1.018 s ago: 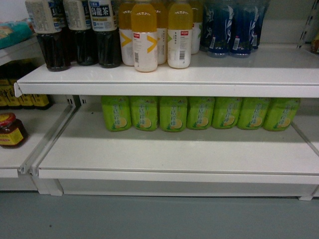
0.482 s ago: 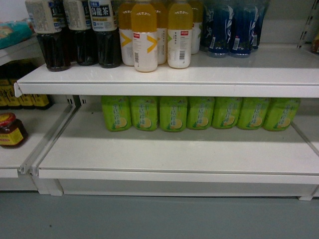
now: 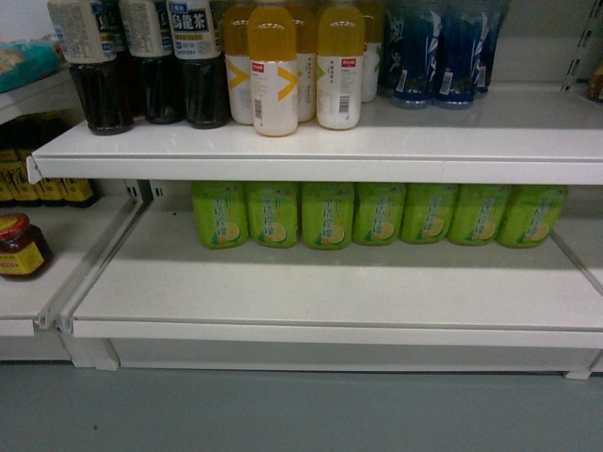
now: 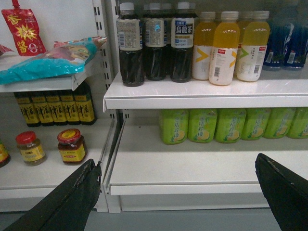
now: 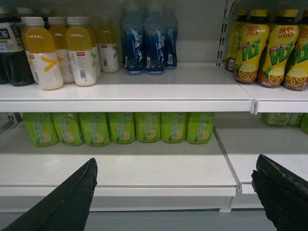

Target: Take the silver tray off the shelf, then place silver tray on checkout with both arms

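Shelf (image 3: 330,292) scene unchanged; left gripper (image 4: 178,192) and right gripper (image 5: 175,192) fingers spread wide.

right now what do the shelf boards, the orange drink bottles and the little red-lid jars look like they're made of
The shelf looks like white painted metal: smooth, faintly glossy, with a thin folded front lip. The orange drink bottles seem to be clear plastic with printed wrap labels and plastic caps. The red-lid jars look like glass with metal lids, though that is less certain at this size.
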Controlling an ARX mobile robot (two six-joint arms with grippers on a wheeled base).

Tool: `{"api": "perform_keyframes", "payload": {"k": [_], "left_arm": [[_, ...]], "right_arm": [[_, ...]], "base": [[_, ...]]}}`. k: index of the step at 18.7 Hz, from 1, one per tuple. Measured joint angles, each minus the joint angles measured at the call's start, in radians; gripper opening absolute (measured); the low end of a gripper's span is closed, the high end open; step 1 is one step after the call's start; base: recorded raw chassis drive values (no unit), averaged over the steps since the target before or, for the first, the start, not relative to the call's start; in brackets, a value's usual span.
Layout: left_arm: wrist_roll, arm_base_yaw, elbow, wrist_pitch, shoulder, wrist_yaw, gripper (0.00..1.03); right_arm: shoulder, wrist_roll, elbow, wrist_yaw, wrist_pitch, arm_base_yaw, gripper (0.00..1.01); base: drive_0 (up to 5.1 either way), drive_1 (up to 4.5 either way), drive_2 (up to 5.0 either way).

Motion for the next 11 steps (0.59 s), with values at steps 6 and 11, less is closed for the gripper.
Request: {"api": "perform_keyframes", "payload": {"k": [6,11], "left_arm": [[0.000,0.000,0.000,-0.002,0.000,0.000,0.98],[0.000,0.000,0.000,0.000,0.000,0.000,0.98]], "right_arm": [[0.000,0.000,0.000,0.000,-0.002,0.000,0.98],[0.000,-0.001,0.000,-0.001,0.000,0.000,0.98]], "base": [[0.0,0.00,0.0],[0.0,0.00,0.0]]}}
